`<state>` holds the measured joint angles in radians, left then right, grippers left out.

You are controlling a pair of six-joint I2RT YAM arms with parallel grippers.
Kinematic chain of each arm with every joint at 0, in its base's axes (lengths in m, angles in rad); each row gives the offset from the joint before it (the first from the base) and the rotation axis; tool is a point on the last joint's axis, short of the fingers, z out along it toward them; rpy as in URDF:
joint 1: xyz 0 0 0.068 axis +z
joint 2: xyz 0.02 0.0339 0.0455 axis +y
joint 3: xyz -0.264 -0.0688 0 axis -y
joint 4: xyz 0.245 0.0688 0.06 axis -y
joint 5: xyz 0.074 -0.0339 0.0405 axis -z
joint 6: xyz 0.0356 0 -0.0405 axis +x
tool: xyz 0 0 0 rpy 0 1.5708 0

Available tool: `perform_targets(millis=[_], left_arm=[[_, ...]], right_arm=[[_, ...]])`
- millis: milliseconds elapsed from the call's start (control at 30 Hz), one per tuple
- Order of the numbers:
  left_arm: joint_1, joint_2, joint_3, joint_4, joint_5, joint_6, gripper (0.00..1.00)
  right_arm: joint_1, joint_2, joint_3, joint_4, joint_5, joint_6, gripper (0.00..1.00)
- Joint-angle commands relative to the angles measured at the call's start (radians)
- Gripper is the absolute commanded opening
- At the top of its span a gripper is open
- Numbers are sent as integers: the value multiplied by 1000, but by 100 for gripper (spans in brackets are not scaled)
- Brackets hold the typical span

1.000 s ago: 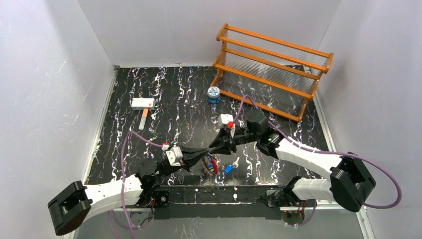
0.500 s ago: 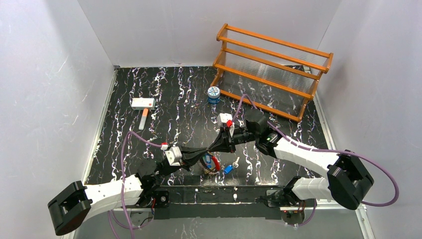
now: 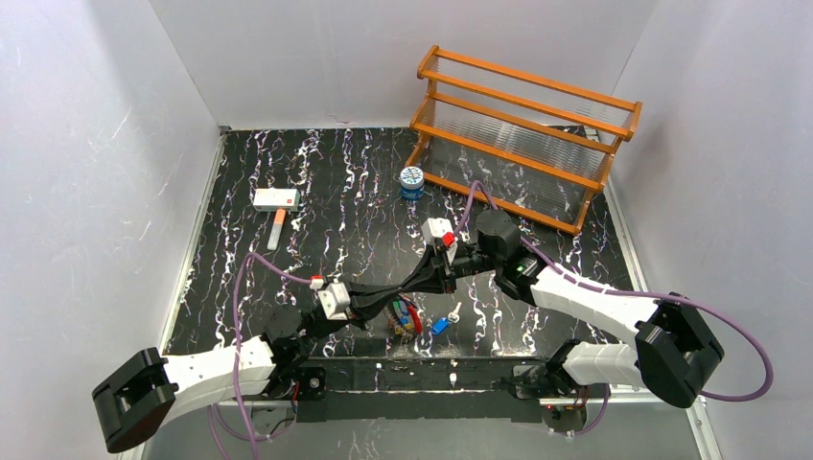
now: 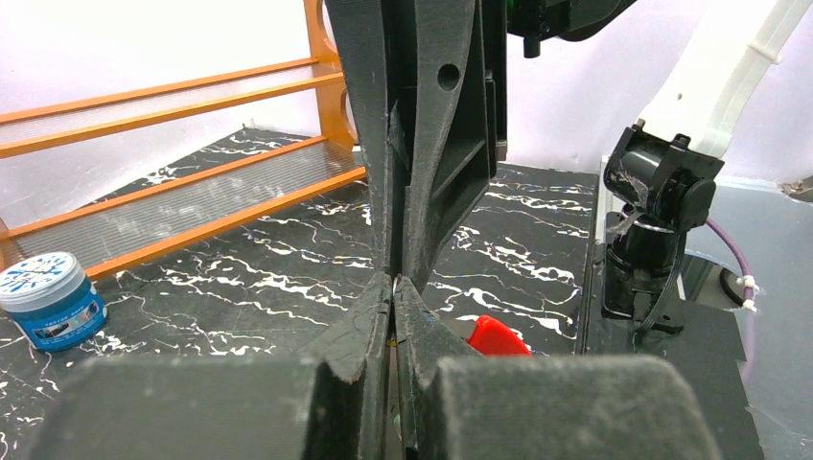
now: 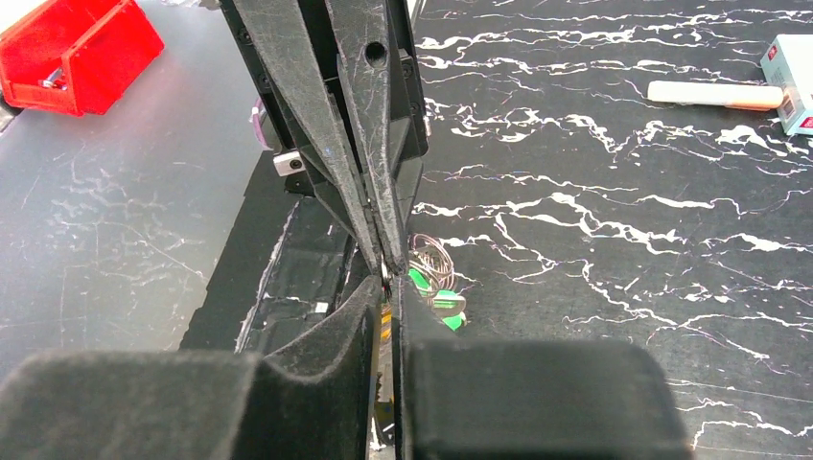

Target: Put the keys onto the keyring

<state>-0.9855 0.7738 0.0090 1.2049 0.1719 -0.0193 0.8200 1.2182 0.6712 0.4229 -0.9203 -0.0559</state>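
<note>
My left gripper (image 3: 393, 293) and right gripper (image 3: 414, 284) meet tip to tip above the table's front middle. Both are shut on the thin silvery keyring (image 5: 432, 261), whose wire loops show just past the right fingers. A bunch of keys (image 3: 405, 318) with red, green and yellow heads hangs below the tips. The green heads (image 5: 433, 293) show in the right wrist view, and the red head (image 4: 498, 337) in the left wrist view. A blue key (image 3: 439, 325) and a silver key (image 3: 455, 310) lie loose on the table to the right of the bunch.
A small blue-and-white tin (image 3: 412, 181) stands in front of the orange rack (image 3: 522, 134) at the back right. A white box with a stick (image 3: 276, 203) lies at the back left. White walls close in the table (image 3: 336, 172).
The right gripper has shifted slightly right and back. The hanging keys have swung a little under the tips. The right gripper has closed, and the left stays shut, tip to tip with it.
</note>
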Motion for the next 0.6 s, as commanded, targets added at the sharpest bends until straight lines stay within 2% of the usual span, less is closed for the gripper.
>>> perform_targets(millis=[0, 167, 300, 367, 500, 567], left_arm=[[-3, 0, -80, 58, -10, 2, 0], [-3, 4, -78, 59, -8, 4, 0], [-4, 8, -72, 58, -4, 2, 0], [-3, 7, -72, 58, -2, 3, 0], [-4, 7, -70, 58, -4, 4, 0], [-4, 7, -69, 58, 0, 2, 0]], right_arm=[[11, -5, 6, 62, -45, 6, 14], [13, 12, 10, 58, -49, 0, 12], [13, 17, 9, 59, -50, -1, 27], [13, 16, 4, 64, -51, -5, 29], [13, 16, -1, 65, -44, -10, 26], [13, 20, -2, 75, -44, -4, 19]])
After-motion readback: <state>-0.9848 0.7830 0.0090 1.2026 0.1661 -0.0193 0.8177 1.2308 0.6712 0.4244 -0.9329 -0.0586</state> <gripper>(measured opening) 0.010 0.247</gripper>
